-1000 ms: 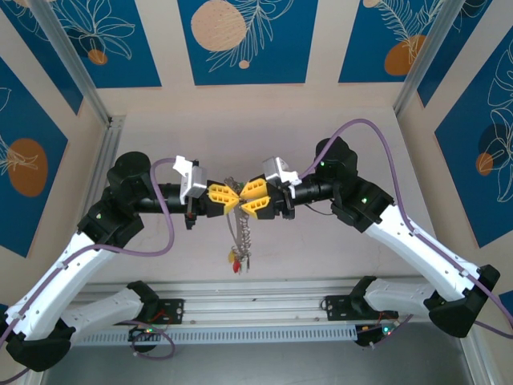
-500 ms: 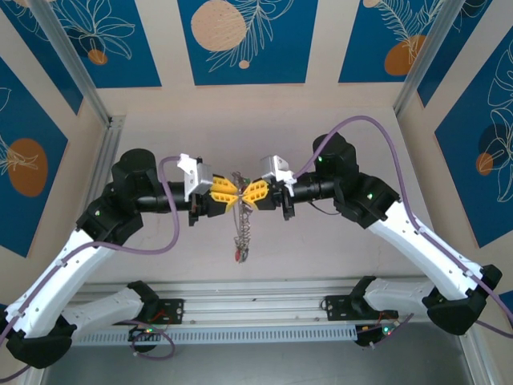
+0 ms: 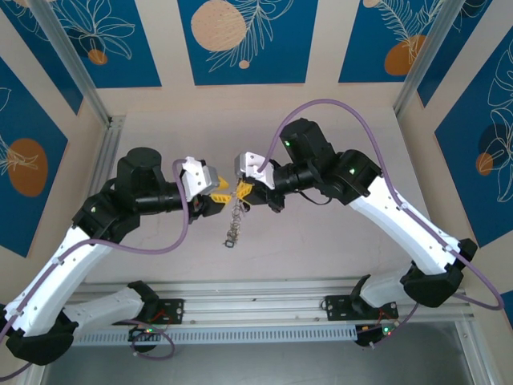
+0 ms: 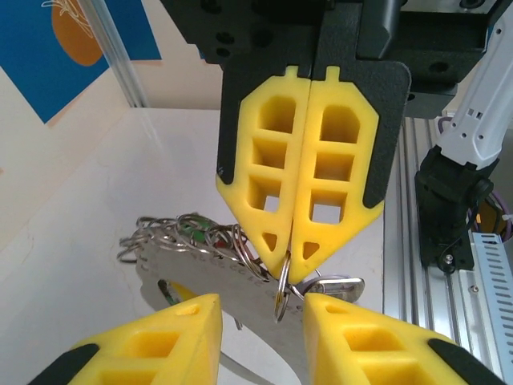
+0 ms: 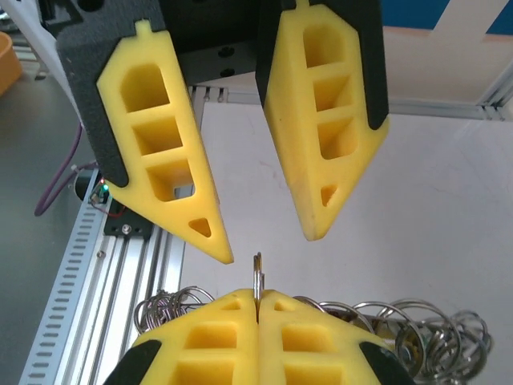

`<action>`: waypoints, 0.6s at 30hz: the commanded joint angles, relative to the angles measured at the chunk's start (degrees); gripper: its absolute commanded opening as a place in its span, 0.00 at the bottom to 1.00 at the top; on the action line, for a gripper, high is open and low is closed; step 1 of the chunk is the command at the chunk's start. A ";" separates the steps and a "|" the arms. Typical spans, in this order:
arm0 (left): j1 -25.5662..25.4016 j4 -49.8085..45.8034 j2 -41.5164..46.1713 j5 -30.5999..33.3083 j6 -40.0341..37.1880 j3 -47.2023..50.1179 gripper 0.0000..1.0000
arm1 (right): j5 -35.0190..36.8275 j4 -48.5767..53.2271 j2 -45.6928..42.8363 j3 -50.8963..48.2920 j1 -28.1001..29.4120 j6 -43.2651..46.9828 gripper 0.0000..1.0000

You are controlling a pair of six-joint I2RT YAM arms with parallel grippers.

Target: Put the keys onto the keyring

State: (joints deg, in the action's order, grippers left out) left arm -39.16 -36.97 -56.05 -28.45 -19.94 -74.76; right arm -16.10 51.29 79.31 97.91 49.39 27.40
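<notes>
Blue wall panels with leaf and orange-disc prints surround a pale table, and both arms meet in the air above its middle.

A second ago the two grippers faced each other evenly, the left one pinched shut and the right one partly open. A long chain of rings hung between them, with red and yellow key heads at its lower end. Since then the right arm has swung over toward the left, and the meeting point has shifted a little that way. The grip has also changed sides.

The right gripper now has its yellow fingers pressed flat together. Its tips are clamped on the thin edge of the keyring, which stands upright between them in the right wrist view. The left gripper has let go. Its fingers stand parted on either side of the keyring, close to it but not touching.

The keys hang below the right gripper in a shorter, bunched cluster, clear of the table. In the left wrist view a tangle of small rings with a fleck of green lies against a flat grey metal piece.
</notes>
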 commanded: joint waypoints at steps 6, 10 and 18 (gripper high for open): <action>-0.40 -0.14 -0.62 -2.83 -1.28 -0.65 0.29 | 0.20 4.96 2.12 7.01 1.75 2.68 0.00; -0.44 -0.04 -0.98 -4.09 -1.04 -0.69 0.25 | -0.12 5.42 2.78 7.73 1.91 2.99 0.00; -0.40 0.66 -0.80 -5.52 -0.18 -0.54 0.20 | -0.23 6.09 3.68 8.36 2.03 3.10 0.00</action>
State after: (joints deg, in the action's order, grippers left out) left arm -39.18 -37.93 -57.08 -31.03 -20.05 -74.74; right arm -14.96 57.69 82.74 104.12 51.00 29.67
